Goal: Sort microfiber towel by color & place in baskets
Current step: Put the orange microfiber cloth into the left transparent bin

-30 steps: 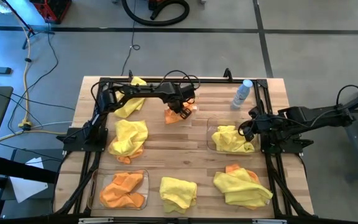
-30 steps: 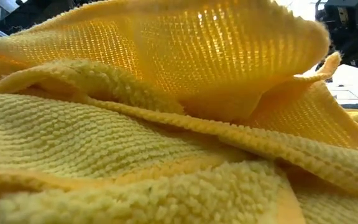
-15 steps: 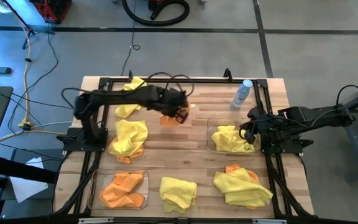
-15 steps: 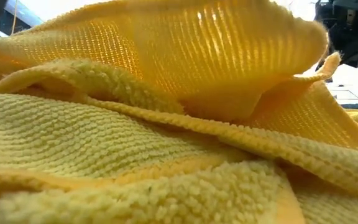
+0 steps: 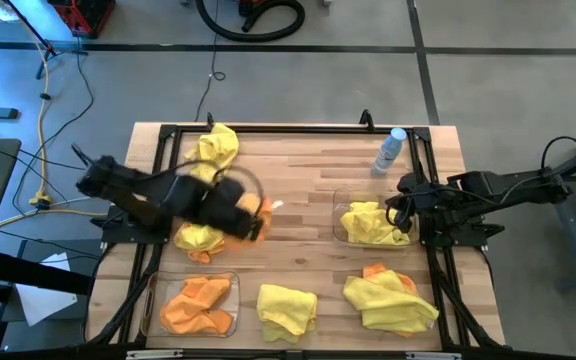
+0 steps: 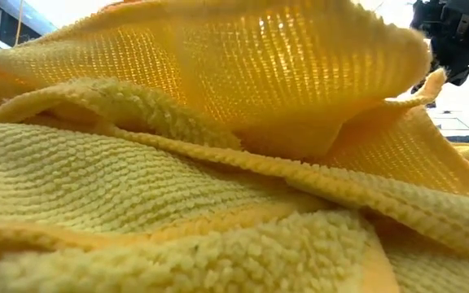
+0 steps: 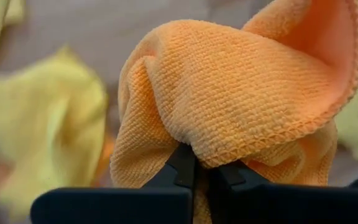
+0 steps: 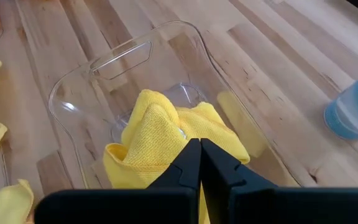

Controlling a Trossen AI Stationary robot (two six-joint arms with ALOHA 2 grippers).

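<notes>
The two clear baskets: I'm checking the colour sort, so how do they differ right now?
The basket at the right holds a yellow towel; the basket at the front left holds orange towels. The shut right gripper hangs over the right one; no gripper is over the front-left one, though the left gripper carries an orange towel. Both are clear plastic bins.

My count across the table

I see five yellow towels [image 5: 286, 307], one in a bin; at least four orange towels [image 5: 199, 304], one pinched in my left gripper [image 5: 258, 222]; two clear baskets [image 5: 339, 217]; one bottle [image 5: 389, 150]; my two arms.
</notes>
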